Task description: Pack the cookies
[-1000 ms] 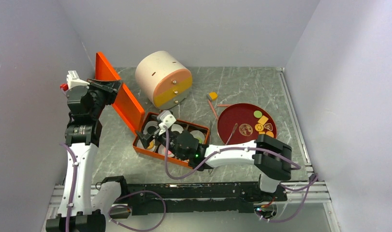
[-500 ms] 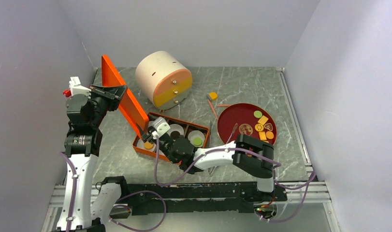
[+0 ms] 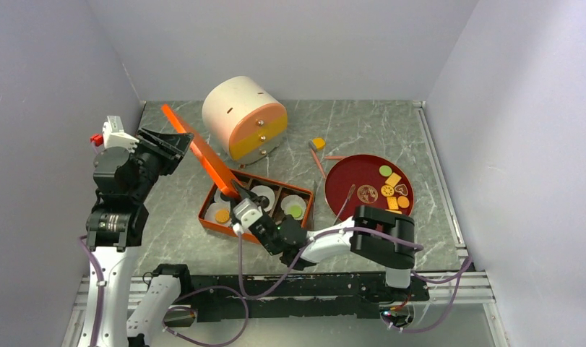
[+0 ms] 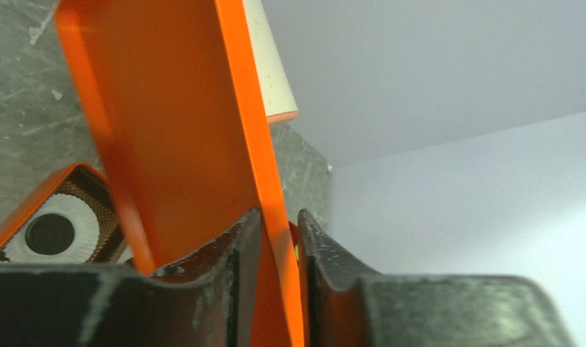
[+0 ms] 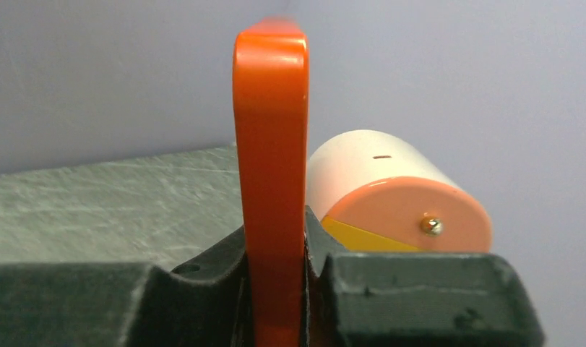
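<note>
The orange box (image 3: 255, 233) lies mid-table with white paper cups in it. An orange cookie (image 3: 222, 215), a dark one (image 3: 264, 199) and a green one (image 3: 295, 211) sit in the cups. More cookies (image 3: 391, 189) lie on the red plate (image 3: 351, 173). The orange lid (image 3: 203, 153) leans over the box. My left gripper (image 3: 175, 142) stands at its upper end, jaws slightly open around the rim (image 4: 279, 213), with a gap on one side. My right gripper (image 3: 237, 189) is shut on the lid (image 5: 270, 108) at its lower end (image 5: 275, 231).
A cream and peach cylinder with small drawers (image 3: 245, 118) stands behind the box. A loose orange-yellow piece (image 3: 318, 143) and thin sticks (image 3: 317, 160) lie between it and the plate. Grey walls close in on three sides.
The lid has turned but is still held up. My right gripper closed on the lid's lower end. My left jaws have loosened.
</note>
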Robot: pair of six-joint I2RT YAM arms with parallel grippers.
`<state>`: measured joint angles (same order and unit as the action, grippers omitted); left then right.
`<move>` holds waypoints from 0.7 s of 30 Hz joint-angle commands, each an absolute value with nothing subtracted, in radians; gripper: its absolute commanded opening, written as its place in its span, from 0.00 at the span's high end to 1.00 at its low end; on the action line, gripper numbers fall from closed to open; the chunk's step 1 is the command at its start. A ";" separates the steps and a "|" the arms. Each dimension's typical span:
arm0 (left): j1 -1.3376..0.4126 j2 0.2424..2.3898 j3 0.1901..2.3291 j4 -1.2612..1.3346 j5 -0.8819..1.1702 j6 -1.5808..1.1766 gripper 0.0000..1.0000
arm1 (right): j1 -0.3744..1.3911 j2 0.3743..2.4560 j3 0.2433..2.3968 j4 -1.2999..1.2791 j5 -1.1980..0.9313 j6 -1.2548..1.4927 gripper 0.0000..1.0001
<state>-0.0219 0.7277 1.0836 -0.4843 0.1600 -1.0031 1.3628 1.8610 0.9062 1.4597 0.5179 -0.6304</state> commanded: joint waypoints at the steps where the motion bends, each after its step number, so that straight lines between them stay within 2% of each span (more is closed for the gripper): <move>1: -0.040 0.707 1.141 -0.504 0.088 -0.899 0.47 | 1.403 1.803 0.857 1.650 0.487 -0.891 0.96; 4: -0.055 0.707 1.143 -0.543 0.037 -0.857 0.36 | 1.423 1.802 0.821 1.689 0.462 -1.042 1.00; 7: -0.069 0.704 1.128 -0.563 0.016 -0.818 0.30 | 1.436 1.808 0.794 1.726 0.448 -1.171 1.00; 21: -0.089 0.686 0.960 -0.672 0.002 -0.770 0.24 | 1.447 1.786 0.738 1.810 0.338 -1.395 1.00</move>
